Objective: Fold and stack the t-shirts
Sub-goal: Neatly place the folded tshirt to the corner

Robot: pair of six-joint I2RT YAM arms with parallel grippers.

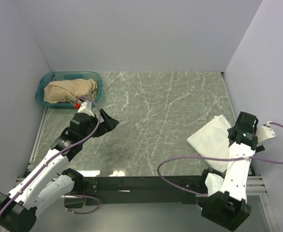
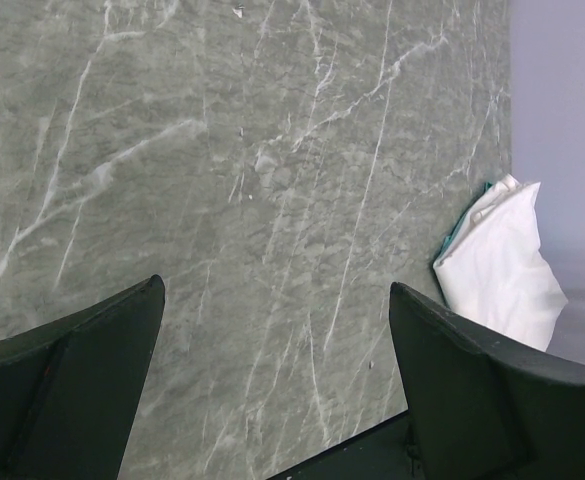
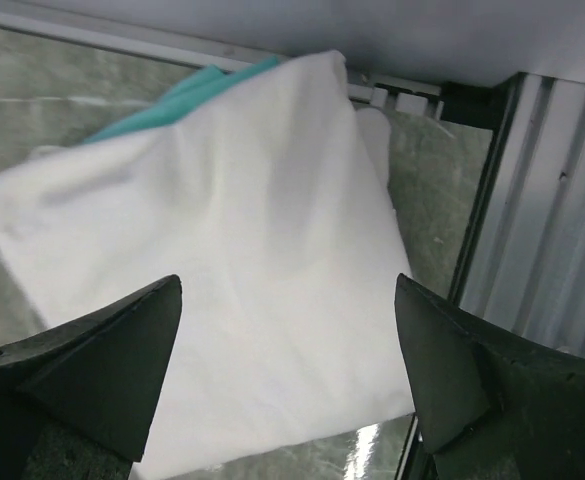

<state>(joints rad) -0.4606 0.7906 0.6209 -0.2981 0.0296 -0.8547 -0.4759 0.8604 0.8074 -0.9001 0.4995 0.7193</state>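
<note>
A folded white t-shirt (image 1: 212,140) lies at the table's right side, near the front edge. In the right wrist view the white t-shirt (image 3: 222,270) lies on top of a teal-green t-shirt (image 3: 187,92), of which only an edge shows at the far side. The white t-shirt also shows in the left wrist view (image 2: 502,265) with a teal sliver (image 2: 460,228) beside it. My right gripper (image 3: 288,280) is open and empty well above the white t-shirt, also in the top view (image 1: 241,126). My left gripper (image 2: 277,285) is open and empty over bare table, left of centre (image 1: 107,123).
A teal plastic basket (image 1: 68,74) at the back left holds a crumpled tan cloth (image 1: 71,90). Grey walls close in the table on the left, back and right. A metal rail (image 3: 532,200) runs along the right edge by the stack.
</note>
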